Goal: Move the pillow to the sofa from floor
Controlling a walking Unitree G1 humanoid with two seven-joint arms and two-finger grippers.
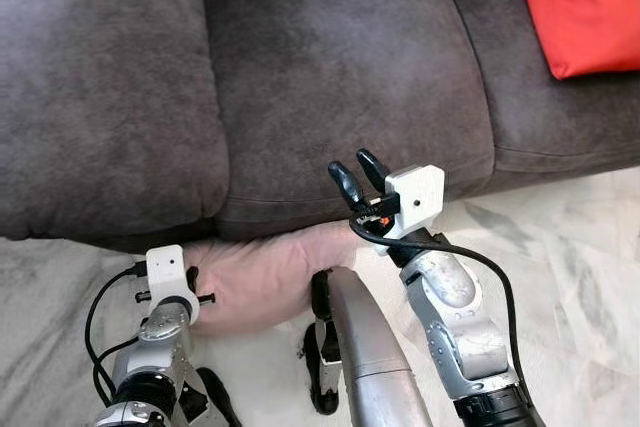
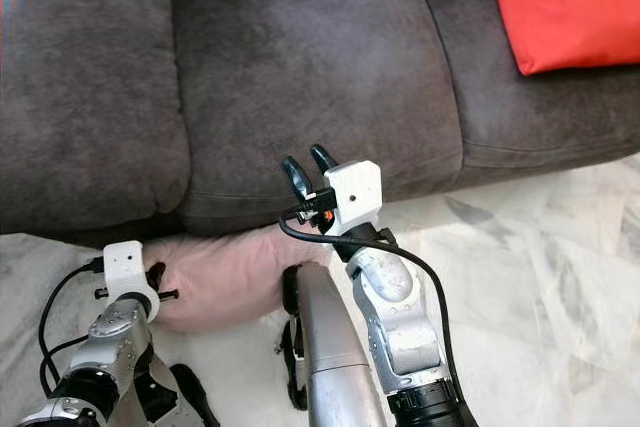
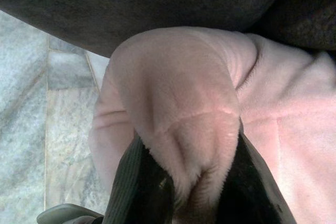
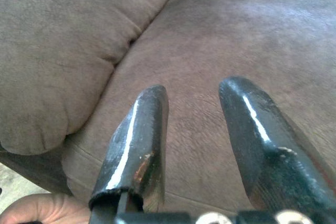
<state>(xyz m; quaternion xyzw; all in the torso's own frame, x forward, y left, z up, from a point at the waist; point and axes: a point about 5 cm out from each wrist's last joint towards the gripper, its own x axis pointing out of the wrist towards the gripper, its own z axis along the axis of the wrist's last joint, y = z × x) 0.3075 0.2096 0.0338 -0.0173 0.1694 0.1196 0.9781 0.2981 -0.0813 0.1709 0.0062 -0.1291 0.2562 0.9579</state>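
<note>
A pale pink plush pillow (image 1: 270,277) lies on the floor against the foot of the dark brown sofa (image 1: 330,77). My left gripper (image 1: 192,282) is at the pillow's left end, shut on a fold of the pink fabric (image 3: 184,124) pinched between its two black fingers. My right gripper (image 1: 360,179) is raised above the pillow's right end, in front of the middle seat cushion (image 4: 231,40). Its fingers stand open with nothing between them.
A red-orange cushion (image 1: 585,2) rests on the sofa's right seat. Pale marble floor (image 1: 570,247) spreads to the right of my arms. Pale marble floor also lies at the left under the left arm.
</note>
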